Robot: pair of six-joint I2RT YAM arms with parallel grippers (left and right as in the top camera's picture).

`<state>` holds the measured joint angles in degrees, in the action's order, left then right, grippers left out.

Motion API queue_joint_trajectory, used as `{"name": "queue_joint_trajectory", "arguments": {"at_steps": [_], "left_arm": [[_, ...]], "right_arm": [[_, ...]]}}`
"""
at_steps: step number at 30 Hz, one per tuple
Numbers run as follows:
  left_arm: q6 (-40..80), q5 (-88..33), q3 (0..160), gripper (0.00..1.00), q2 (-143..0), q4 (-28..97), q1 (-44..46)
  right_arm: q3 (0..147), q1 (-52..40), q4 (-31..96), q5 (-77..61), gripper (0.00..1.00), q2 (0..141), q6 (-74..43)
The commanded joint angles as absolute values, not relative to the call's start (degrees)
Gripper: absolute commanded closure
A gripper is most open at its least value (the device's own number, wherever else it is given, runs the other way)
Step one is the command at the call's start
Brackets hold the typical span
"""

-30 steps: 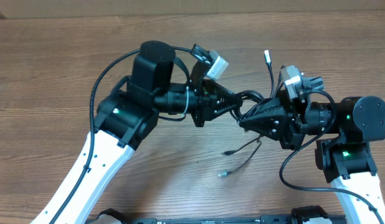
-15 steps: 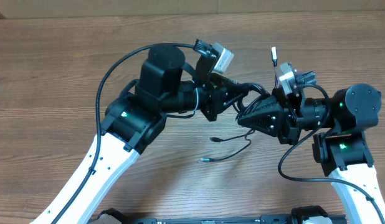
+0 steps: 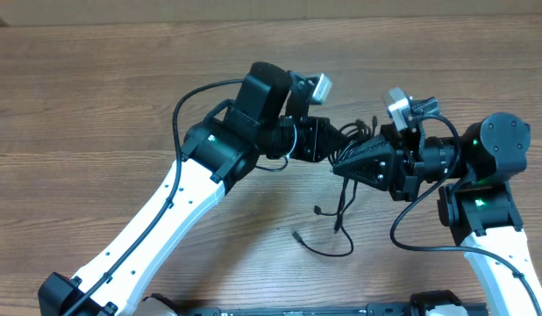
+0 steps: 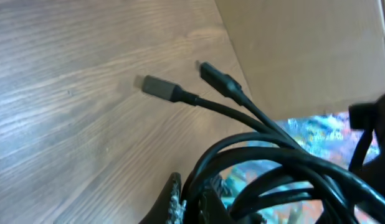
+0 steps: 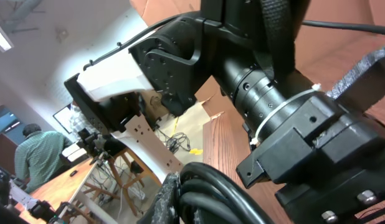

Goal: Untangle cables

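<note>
The cables (image 3: 353, 139) are gathered in a tight black bunch lifted off the counter (image 3: 78, 132), between the two arms near the middle of the overhead view, and a few loose strands are seen hanging from it, with their ends dangling in the air above the wood, where a small plug end (image 3: 298, 235) hangs apart from the rest. In the left wrist view the cords (image 4: 267, 155) are looped over one another close to the lens, and two plugs (image 4: 160, 87) are stretched out free above the wood grain. The left claw (image 3: 328, 145) is pressed together on one side of the bunch, and the right claw (image 3: 338, 167), its fingers drawn to a point, is closed on the other side, as far as can be judged; thick coils (image 5: 205, 193) are seen at its base in the right wrist view, though the exact pinch is hidden. The task is judged to be partly done at most: some ends are freed and hanging singly, but the core is not yet opened, so the loops must be pulled apart and each cord laid out separately on the counter
</note>
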<state>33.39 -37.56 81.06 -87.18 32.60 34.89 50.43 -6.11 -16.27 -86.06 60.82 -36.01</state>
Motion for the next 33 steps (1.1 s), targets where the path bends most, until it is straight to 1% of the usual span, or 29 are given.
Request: {"name": "queue_joint_trajectory", "arguments": {"at_steps": [1, 9, 14, 16, 17, 18, 19, 20, 22, 24, 26, 29, 32, 33], "left_arm": [[25.3, -37.5, 81.5, 0.96, -88.7, 37.9, 34.5], [19.2, -37.3, 81.5, 0.96, -88.7, 49.3, 34.5], [19.1, -34.1, 81.5, 0.96, -88.7, 51.2, 34.1], [19.2, -34.1, 81.5, 0.96, -88.4, 50.9, 33.4], [19.2, -34.1, 81.5, 0.96, -88.3, 50.9, 33.2], [19.2, -34.1, 81.5, 0.96, -87.6, 50.7, 32.6], [19.1, -34.1, 81.5, 0.96, -87.4, 50.5, 32.3], [17.6, -34.1, 81.5, 0.96, -86.0, 49.6, 31.1], [16.6, -34.1, 81.5, 0.96, -84.2, 49.0, 29.8], [14.5, -33.9, 81.5, 0.96, -81.6, 48.6, 28.1], [13.6, -32.8, 81.5, 0.96, -78.4, 48.7, 25.8], [7.4, -28.8, 81.5, 0.96, -71.5, 49.0, 23.2], [0.2, -25.2, 81.5, 0.96, -66.0, 49.7, 23.2], [-0.5, -23.0, 81.5, 0.96, -64.0, 49.7, 23.2]], "right_arm": [[51.1, -7.0, -16.8, -88.6, 0.96, 59.6, -35.5], [51.1, -7.0, -16.8, -88.6, 0.96, 59.6, -35.5], [51.1, -7.1, -16.5, -88.6, 0.96, 59.6, -36.2], [51.1, -7.0, -16.6, -88.6, 0.88, 59.6, -36.1], [51.1, -7.0, -16.6, -88.6, 0.82, 59.6, -36.1], [51.1, -7.0, -16.5, -88.6, 0.66, 59.6, -36.2], [51.1, -7.0, -16.5, -88.6, 0.62, 59.6, -36.1], [51.1, -7.0, -16.5, -88.6, 0.47, 59.6, -36.2], [51.1, -7.0, -15.8, -88.3, 0.4, 59.6, -36.2], [51.1, -7.0, -14.1, -85.4, 0.3, 59.6, -37.2], [51.1, -7.0, -11.3, -80.1, 0.25, 59.7, -39.7], [51.1, -7.0, -6.6, -72.6, 0.1, 59.6, -40.9], [51.1, -7.0, -5.2, -68.0, 0.0, 59.6, -40.7], [51.1, -7.0, -3.5, -64.6, 0.0, 59.6, -40.7]]}}
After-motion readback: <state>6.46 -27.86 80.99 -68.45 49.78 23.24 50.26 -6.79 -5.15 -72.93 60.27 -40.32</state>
